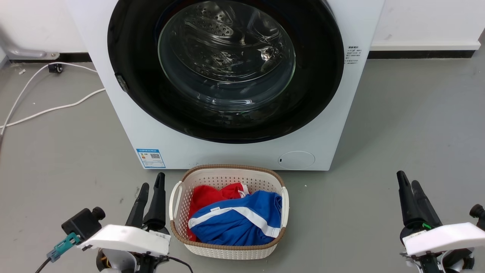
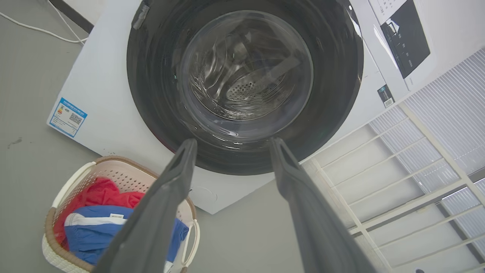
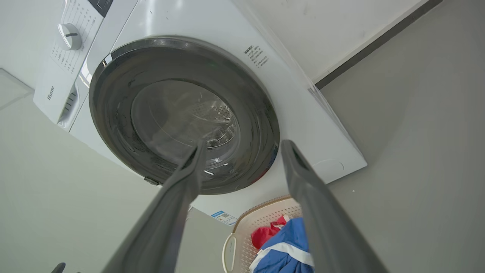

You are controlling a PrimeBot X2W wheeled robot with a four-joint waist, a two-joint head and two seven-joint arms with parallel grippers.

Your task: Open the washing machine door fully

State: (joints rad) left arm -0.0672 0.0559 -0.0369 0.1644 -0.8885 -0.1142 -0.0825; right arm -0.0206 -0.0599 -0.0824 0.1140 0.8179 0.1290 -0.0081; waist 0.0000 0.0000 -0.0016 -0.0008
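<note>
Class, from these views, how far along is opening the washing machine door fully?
Done: nothing; the washing machine door sits shut against the washing machine. In hand: nothing; left claw and right claw are open, raised facing the washing machine, off the door. To do: reach the door, release it, swing it fully open.

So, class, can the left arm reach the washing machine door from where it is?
Probably yes: the left gripper is open, raised facing the washing machine, with bare floor between it and the door.
</note>
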